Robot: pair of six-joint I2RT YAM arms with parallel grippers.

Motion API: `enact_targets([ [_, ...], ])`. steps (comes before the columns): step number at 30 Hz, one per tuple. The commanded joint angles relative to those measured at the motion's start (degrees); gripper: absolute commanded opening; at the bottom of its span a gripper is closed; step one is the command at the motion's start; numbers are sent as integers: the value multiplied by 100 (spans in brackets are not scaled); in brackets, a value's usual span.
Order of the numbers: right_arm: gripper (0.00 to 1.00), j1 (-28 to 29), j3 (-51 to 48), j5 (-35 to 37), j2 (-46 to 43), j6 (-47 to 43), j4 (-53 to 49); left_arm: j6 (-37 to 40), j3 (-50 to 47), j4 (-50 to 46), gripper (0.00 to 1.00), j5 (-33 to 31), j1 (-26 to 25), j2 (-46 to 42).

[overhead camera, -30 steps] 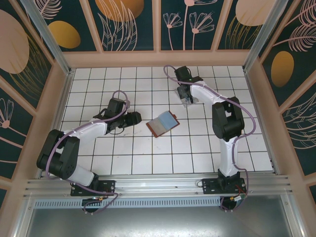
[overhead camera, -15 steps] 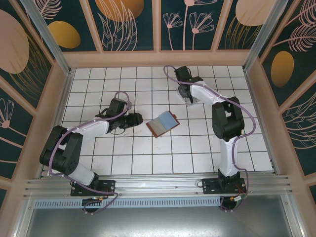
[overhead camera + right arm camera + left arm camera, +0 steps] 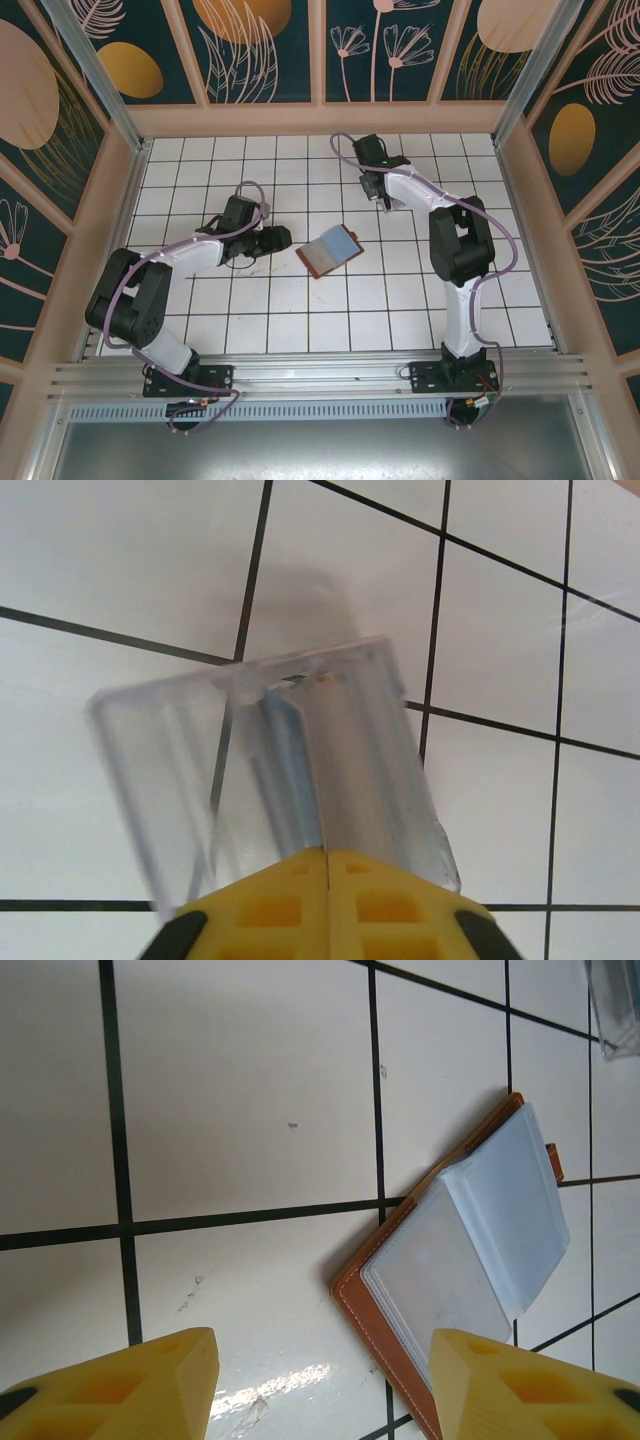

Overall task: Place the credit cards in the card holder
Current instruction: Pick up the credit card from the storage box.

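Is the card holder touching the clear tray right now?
Apart. In the left wrist view the card holder lies open on the floor and the clear tray sits at the top right corner, with bare tile plainly between them.

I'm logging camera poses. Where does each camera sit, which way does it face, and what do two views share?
Top external: above and behind the bases, facing down on the table; both arms, left gripper and right gripper show.
Left wrist: on the left wrist, facing down at the open card holder; its open fingertips show.
Right wrist: on the right wrist, facing down into the clear tray; its shut fingers show.
Shared: the card holder, in top external and left wrist.
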Motion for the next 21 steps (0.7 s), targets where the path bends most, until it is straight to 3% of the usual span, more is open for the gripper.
enact_targets([
  [1, 0, 21, -19, 99, -276, 26, -71, 179, 137, -104, 58, 198, 31, 99],
  [5, 0, 67, 25, 43, -376, 90, -193, 219, 94, -128, 58, 244, 30, 57],
  [11, 0, 69, 240, -678, -695, 378, -583, 188, -116, -45, 58, 412, 31, -64],
  [16, 0, 58, 151, -1768, -1114, 466, -815, 154, -334, -25, 58, 463, 31, -247],
  [21, 0, 43, -372, -3778, -1374, 458, -752, 81, -536, -7, 58, 704, 26, -427],
])
